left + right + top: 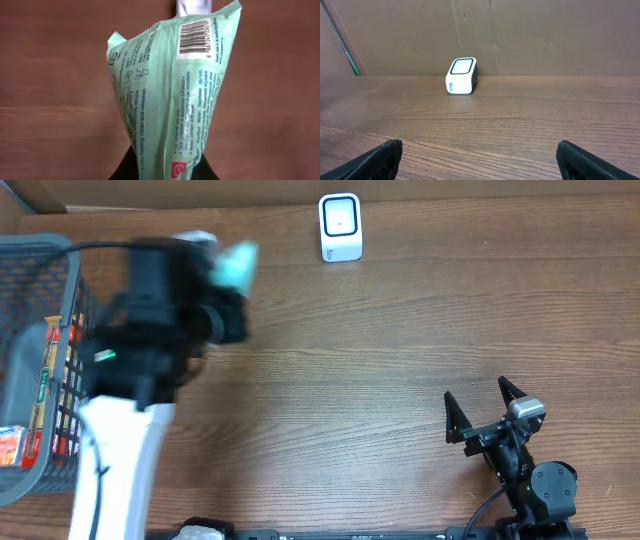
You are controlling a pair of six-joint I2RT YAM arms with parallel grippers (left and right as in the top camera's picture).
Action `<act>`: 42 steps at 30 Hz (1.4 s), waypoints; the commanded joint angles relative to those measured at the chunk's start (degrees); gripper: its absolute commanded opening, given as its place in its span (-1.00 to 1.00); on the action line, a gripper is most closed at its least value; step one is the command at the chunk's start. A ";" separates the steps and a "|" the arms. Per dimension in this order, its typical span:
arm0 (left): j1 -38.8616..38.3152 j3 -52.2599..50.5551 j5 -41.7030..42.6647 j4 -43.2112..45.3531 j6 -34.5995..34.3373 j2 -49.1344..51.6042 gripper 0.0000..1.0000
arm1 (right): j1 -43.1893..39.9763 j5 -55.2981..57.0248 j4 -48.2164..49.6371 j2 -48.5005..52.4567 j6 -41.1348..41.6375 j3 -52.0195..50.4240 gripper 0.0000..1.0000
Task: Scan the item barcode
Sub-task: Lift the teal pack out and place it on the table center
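Surface: I saw a brown wood-grain table (380, 360) across the whole overhead view.
Room: A cardboard wall (545, 35) stood behind the table's far edge in the right wrist view, with a thin rod (340, 40) leaning at upper left.
Scanner: The white scanner (340, 226) sat at top centre of the overhead view, alone on bare wood.
Task item: The green packet (235, 265) was up off the table at upper left of the overhead view, left of the scanner and apart from it.
Left gripper: The left gripper (165, 170) was clenched on the packet's lower end at the bottom of its own view.
Right gripper: The right gripper (482, 408) stood spread wide and empty at lower right.
Only the left wrist showed: The barcode (194, 36) was printed near the packet's top, facing that camera.
Only the right wrist showed: The scanner's window faced it, up and slightly to the left.
Only overhead showed: A plastic basket (40, 250) at the left edge held boxed goods (50, 370).
Hard to make out: The left arm and packet were blurred overhead, and the small print on the packet was only partly legible.
Cut off: A pale shape (195, 6) behind the packet's top ran out of frame; I could not tell what it was.
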 commanded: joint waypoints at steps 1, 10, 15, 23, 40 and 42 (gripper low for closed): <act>-7.69 -7.93 0.61 1.81 1.05 3.32 -0.92 | 0.33 0.42 0.26 -0.42 0.17 -0.59 1.00; -18.40 -21.64 2.97 14.62 1.11 11.56 -0.91 | 0.33 0.42 0.26 -0.42 0.17 -0.59 1.00; -22.47 -22.34 6.71 20.09 1.11 17.92 -0.92 | 0.33 0.42 0.26 -0.42 0.17 -0.59 1.00; -26.73 -22.34 11.78 22.18 -1.27 25.75 -0.92 | 0.33 0.42 0.26 -0.42 0.17 -0.59 1.00; -23.93 -12.41 11.32 16.39 1.14 26.36 0.47 | 0.33 0.42 0.26 -0.42 0.17 -0.59 1.00; -21.42 -3.54 7.93 8.59 1.16 26.36 0.46 | 0.33 0.42 0.26 -0.42 0.17 -0.59 1.00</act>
